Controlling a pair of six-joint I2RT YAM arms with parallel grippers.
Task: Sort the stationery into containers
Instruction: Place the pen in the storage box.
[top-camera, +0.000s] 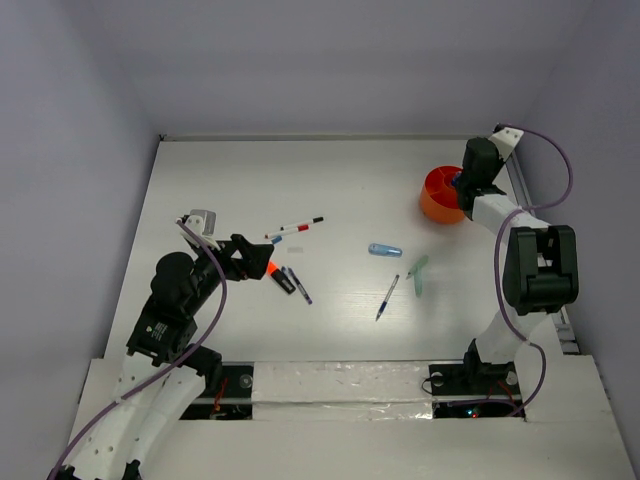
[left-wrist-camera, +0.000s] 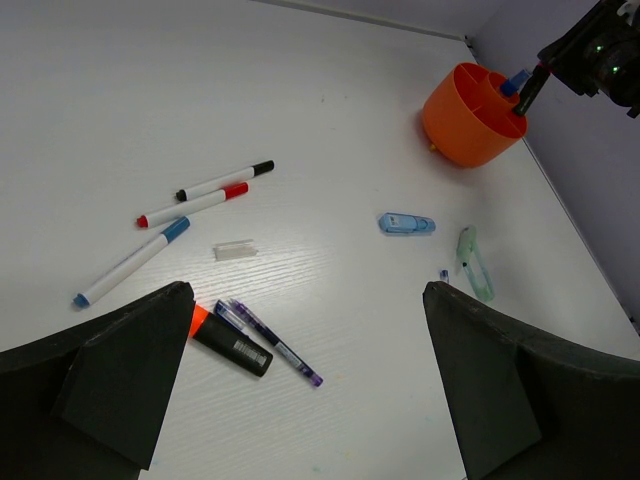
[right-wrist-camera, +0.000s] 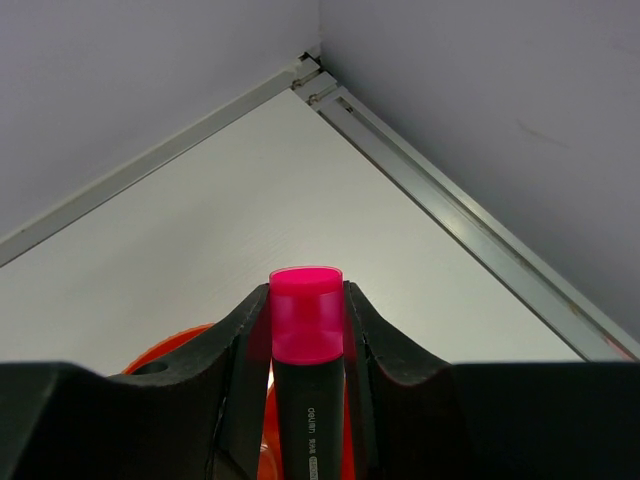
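Observation:
My right gripper (right-wrist-camera: 307, 292) is shut on a black-pink highlighter (right-wrist-camera: 305, 335), holding it upright over the orange cup (top-camera: 437, 197); the cup's rim shows below the jaws (right-wrist-camera: 178, 345). The left wrist view shows the cup (left-wrist-camera: 465, 120) with a blue piece inside it. My left gripper (top-camera: 252, 262) is open and empty, above a black highlighter with an orange cap (left-wrist-camera: 232, 346) and dark purple pens (left-wrist-camera: 272, 343). White markers with black (left-wrist-camera: 225, 181), red (left-wrist-camera: 195, 205) and blue (left-wrist-camera: 130, 262) tips lie beyond them.
A light-blue piece (top-camera: 385, 250), a pale green piece (top-camera: 418, 275) and a blue pen (top-camera: 387, 297) lie mid-table. A small clear cap (left-wrist-camera: 236, 250) lies by the markers. Walls close in the table at the back and the sides; the cup stands near the right wall.

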